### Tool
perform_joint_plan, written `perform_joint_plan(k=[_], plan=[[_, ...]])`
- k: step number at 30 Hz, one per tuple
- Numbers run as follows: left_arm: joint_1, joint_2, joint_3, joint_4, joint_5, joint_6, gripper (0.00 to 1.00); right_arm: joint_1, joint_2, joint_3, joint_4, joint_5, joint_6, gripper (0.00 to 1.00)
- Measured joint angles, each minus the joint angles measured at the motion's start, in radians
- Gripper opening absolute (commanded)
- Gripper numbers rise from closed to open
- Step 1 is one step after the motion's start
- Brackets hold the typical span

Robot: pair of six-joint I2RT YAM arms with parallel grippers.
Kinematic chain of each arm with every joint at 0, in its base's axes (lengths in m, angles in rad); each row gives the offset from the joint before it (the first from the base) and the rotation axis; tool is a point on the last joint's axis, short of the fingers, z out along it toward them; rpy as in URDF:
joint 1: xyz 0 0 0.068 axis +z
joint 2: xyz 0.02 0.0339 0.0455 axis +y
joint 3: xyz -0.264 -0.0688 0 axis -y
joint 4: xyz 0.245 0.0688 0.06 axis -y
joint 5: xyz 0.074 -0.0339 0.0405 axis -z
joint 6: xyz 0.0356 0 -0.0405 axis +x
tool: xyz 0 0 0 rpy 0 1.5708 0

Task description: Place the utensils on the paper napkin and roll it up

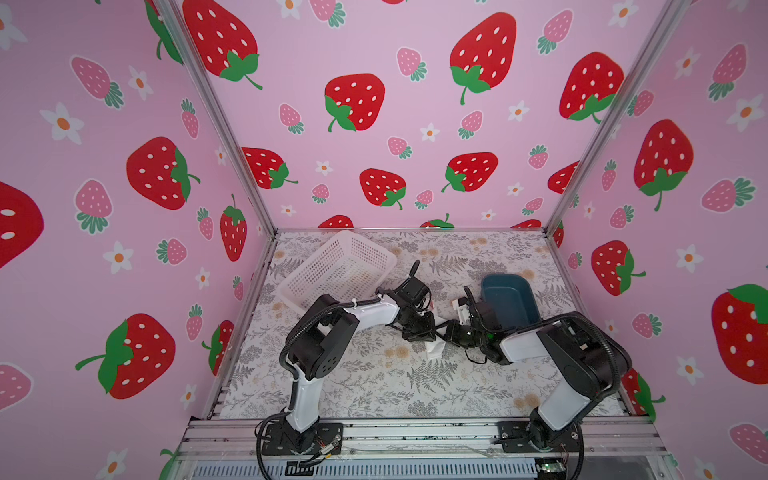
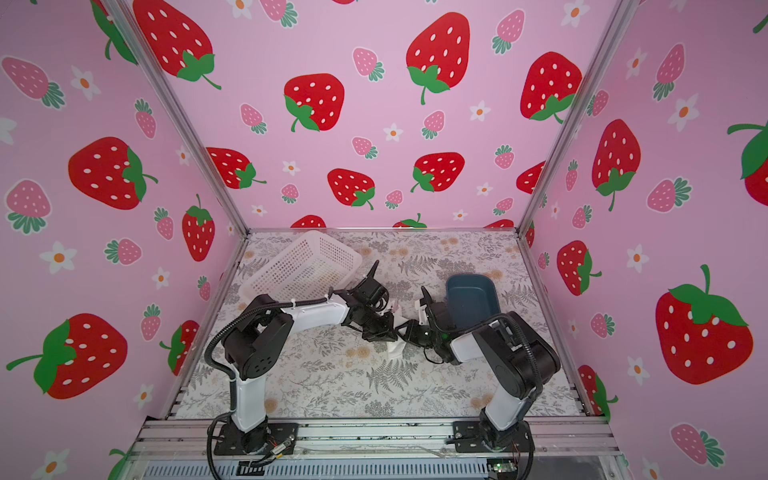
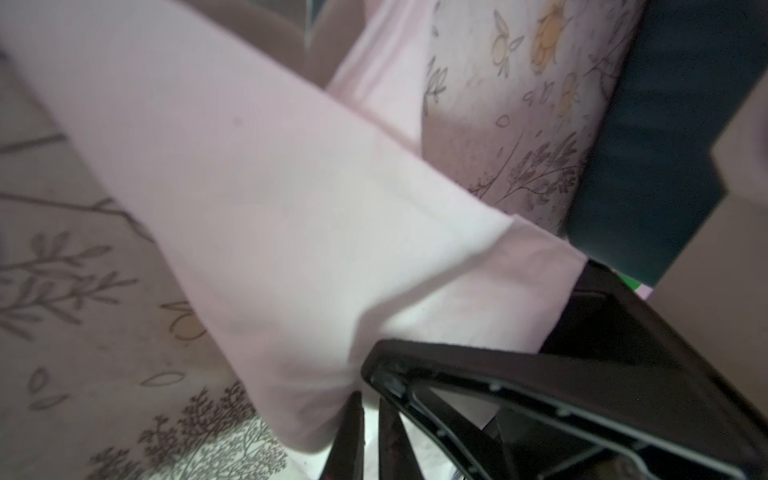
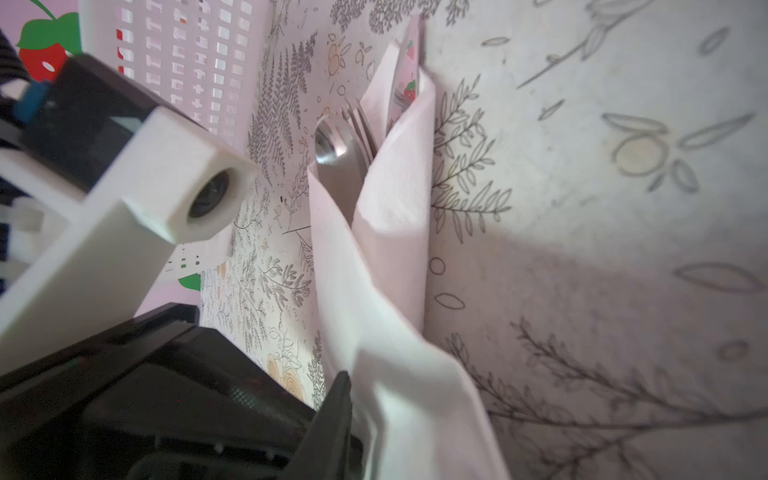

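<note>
Shows the paper napkin [image 1: 434,351] wrapped around the utensils [image 4: 345,153] at centre frame on the bench [image 1: 374,386], with spoon and fork heads poking out. Pinches it in the clenched left claw [image 3: 368,399]; cannot tell whether the right claw [image 1: 444,329] grips

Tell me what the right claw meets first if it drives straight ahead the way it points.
The paper napkin. In the right wrist view it lies directly ahead of the right claw, wrapped around a spoon and fork, and the claw seems to touch it.
</note>
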Motion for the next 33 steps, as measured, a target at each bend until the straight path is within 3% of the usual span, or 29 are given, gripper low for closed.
perform_joint_plan(k=[9, 21, 33], plan=[[-0.003, -0.015, -0.008, 0.001, -0.001, -0.004, 0.17, -0.003, 0.004, -0.001, -0.009, -0.004, 0.003, 0.10], [0.001, -0.216, -0.162, 0.081, -0.033, -0.019, 0.27, -0.004, -0.018, -0.001, -0.040, -0.011, 0.002, 0.05], [0.039, -0.364, -0.256, 0.104, -0.158, -0.018, 0.50, -0.004, -0.088, -0.006, -0.087, -0.011, -0.019, 0.05]])
